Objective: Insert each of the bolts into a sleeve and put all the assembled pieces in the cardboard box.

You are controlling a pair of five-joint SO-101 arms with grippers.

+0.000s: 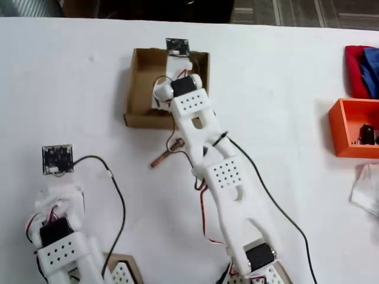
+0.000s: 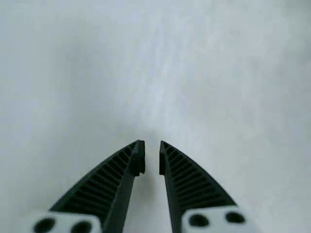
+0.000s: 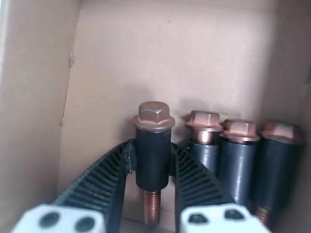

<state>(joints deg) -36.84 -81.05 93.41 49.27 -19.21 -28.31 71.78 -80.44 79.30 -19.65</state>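
1. the right hand [image 3: 152, 159] is down inside the cardboard box [image 3: 39, 97], pinching a black sleeve [image 3: 152, 167] between its two fingers, with a copper bolt [image 3: 153, 115] through it.
2. that held piece's long axis runs along the fingers. the hex head pokes out past the fingertips toward the box's far wall, and the threaded tip sticks out of the sleeve back toward the wrist.
3. three more assembled pieces [image 3: 238, 155] sit side by side in the box right next to it. they're parallel to the held one with heads facing the same way, and the closest is just beside one finger.
4. in the high view a loose bolt [image 1: 167, 155] lies flat on the desk [image 1: 284, 77] just outside the box, by the right arm. its axis is diagonal, with the wider end near the arm and the slim end pointing away toward the left arm's side.
5. the left hand [image 2: 151, 158] hangs over bare desk, tips a little apart with nothing between them.
6. an orange bin [image 1: 349, 133] sits well off at the desk's right edge.
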